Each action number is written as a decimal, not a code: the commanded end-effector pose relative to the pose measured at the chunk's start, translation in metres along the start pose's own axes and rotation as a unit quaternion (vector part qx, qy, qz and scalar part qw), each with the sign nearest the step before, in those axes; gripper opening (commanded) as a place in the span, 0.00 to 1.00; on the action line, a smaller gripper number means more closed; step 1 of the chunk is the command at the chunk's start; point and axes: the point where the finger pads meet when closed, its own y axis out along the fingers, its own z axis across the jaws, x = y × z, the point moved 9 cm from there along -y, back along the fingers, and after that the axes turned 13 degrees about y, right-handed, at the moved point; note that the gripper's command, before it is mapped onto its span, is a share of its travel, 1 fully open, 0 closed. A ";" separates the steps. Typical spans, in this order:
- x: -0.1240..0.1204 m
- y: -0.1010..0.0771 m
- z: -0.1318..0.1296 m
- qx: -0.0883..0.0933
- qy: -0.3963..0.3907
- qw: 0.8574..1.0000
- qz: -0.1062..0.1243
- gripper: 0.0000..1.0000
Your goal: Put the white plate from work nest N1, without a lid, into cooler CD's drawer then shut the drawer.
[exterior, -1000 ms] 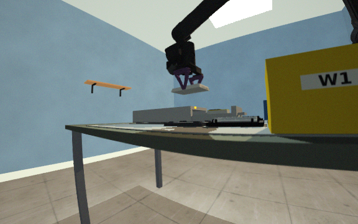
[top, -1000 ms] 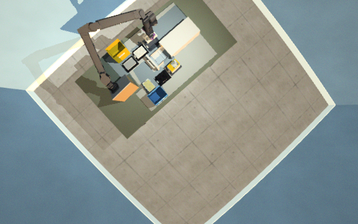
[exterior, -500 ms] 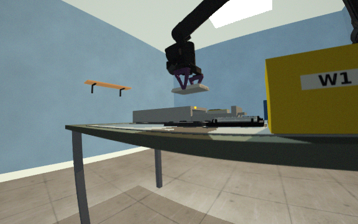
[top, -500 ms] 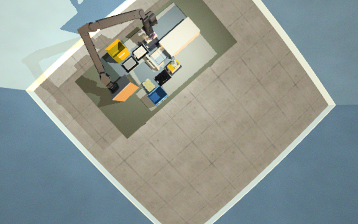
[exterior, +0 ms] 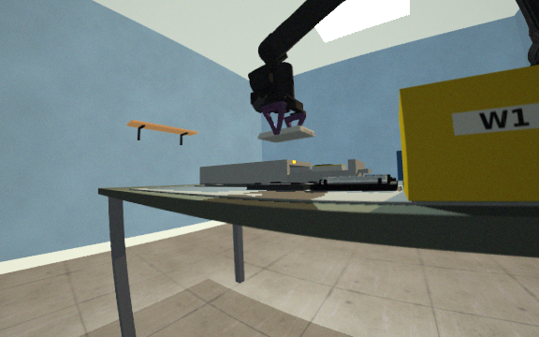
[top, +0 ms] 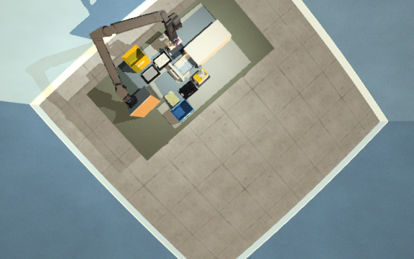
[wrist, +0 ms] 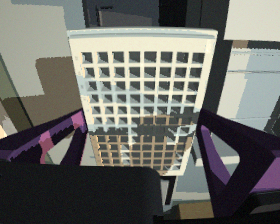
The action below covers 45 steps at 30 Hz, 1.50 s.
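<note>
Above the bench [exterior: 260, 212], the outstretched arm's tool [exterior: 283, 123] points down, clamped on the white plate [exterior: 286, 134].

Blue walls [exterior: 40, 131] close the room, with a pale skirting strip [exterior: 64, 255] running along their foot. The floor [exterior: 344, 304] is laid in large grey-brown tiles with thin dark joints. The surface [exterior: 260, 212] has a dark green edge and stands on grey metal legs [exterior: 119, 262]. An orange shelf [exterior: 162, 126] hangs on the left wall on 2 black brackets. The ceiling is pale, with 1 bright rectangular light panel [exterior: 368, 14].
</note>
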 end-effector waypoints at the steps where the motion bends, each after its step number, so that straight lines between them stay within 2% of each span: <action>1: 0.007 -0.030 0.023 0.009 -0.024 0.999 -0.027 0.00; 11: 0.007 -0.030 0.023 0.009 -0.024 0.999 -0.027 0.00; 13: 0.012 -0.045 0.010 0.012 -0.057 0.997 -0.043 0.00; 15: 0.004 -0.035 -0.006 0.009 -0.081 0.996 -0.034 0.00; 17: 0.004 -0.036 -0.011 0.007 -0.115 0.993 -0.035 0.00; 19: 0.006 -0.029 -0.022 0.006 -0.143 0.989 -0.029 0.00; 22: 0.007 -0.025 -0.028 0.005 -0.157 0.987 -0.026 0.00; 29: 0.004 -0.028 -0.044 0.001 -0.273 0.962 -0.029 0.00; 36: 0.003 -0.024 -0.065 -0.002 -0.381 0.924 -0.026 0.00; 38: 0.003 -0.024 -0.065 -0.002 -0.381 0.924 -0.026 0.00; 39: 0.001 -0.018 -0.063 -0.002 -0.400 0.916 -0.021 0.00; 41: 0.003 -0.021 -0.075 -0.003 -0.424 0.905 -0.024 0.00; 45: 0.003 -0.016 -0.090 -0.004 -0.480 0.877 -0.019 0.00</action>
